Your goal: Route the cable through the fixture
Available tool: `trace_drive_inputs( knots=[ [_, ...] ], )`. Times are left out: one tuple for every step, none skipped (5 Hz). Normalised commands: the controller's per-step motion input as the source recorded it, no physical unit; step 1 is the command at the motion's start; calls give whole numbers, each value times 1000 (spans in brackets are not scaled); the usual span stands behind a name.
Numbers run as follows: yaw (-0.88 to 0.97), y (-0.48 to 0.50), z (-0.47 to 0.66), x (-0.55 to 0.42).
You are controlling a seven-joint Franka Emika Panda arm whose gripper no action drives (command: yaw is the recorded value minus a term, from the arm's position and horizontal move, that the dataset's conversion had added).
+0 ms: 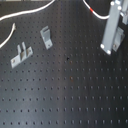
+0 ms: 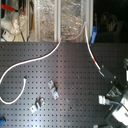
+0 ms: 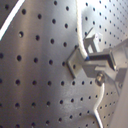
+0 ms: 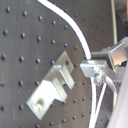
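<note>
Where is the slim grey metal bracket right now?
In the first exterior view, the slim grey metal bracket stands upper left, just right of the two-post grey bracket, below the white cable.

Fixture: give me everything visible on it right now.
The fixture is a small slim grey bracket, metal by its look: a flat base plate with upright plates at its middle, on the black perforated board. In both exterior views it stands free, with nothing touching it. The cable runs behind it and is not threaded through. A two-post bracket sits apart, toward the first exterior view's left.
</note>
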Motion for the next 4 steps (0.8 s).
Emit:
trace_drive_inputs(
  knots=[
    [0,12,-17,-14],
    [0,62,-460,-76],
    [0,81,-257,-86],
    [0,-42,7,-43]
  ],
)
